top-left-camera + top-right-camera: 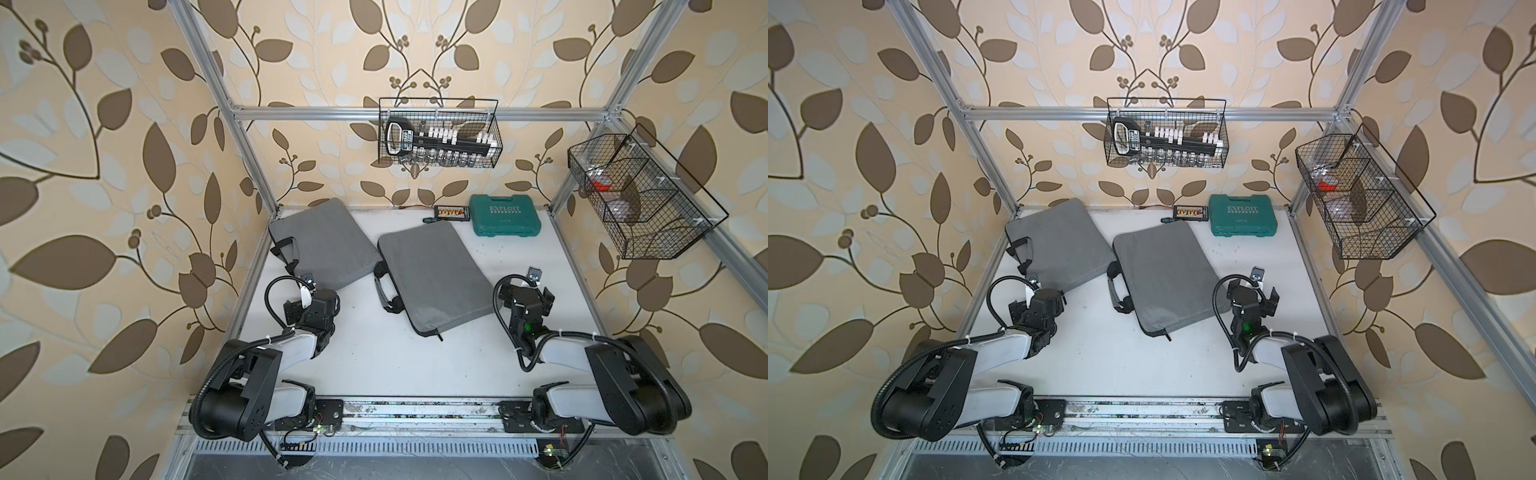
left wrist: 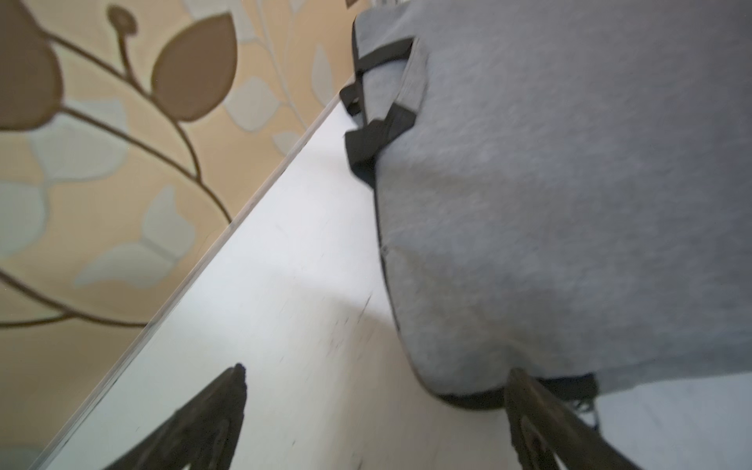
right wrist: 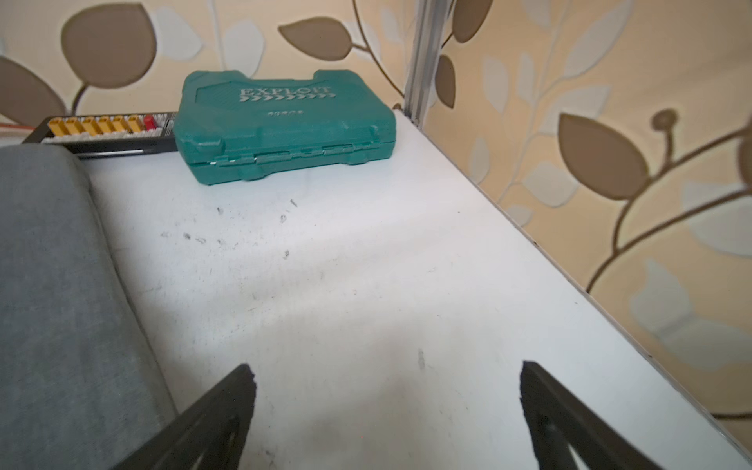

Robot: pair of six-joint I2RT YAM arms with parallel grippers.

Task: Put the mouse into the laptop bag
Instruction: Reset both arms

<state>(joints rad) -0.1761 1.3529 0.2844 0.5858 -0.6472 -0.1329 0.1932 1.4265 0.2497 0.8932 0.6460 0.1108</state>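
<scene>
Table (image 1: 395,361) is white, railed on the left and right edges and walled at the back; the near half between the two arms is bare, and so is a strip between the centre bag (image 1: 432,274) and the right edge. Two grey laptop bags lie flat. The left bag (image 1: 324,245) sits in the far left corner, close to the left rail. The centre bag is just beside it, touching the left bag's right corner. Both long axes run from far to near, with the near ends skewed to the right. On each, the handle lies on the left long side; the centre bag's handle (image 1: 382,291) faces the left arm, with a zip pull (image 1: 438,336) at its near corner. Mouse: not visible in any view — position cannot be told. Left gripper (image 2: 376,374): jaws spread wide and empty, low over the table at the left bag's near corner, with one finger (image 2: 529,398) overlapping that corner's edge. Right gripper (image 3: 386,370): jaws wide and empty over bare table, just right of the centre bag's long edge. At the back wall are a green case (image 1: 506,216) and a bit tray (image 1: 451,212) touching it — the tray is just behind the centre bag's far corner. Back basket (image 1: 438,133) and side basket (image 1: 640,195) hang above the table.
</scene>
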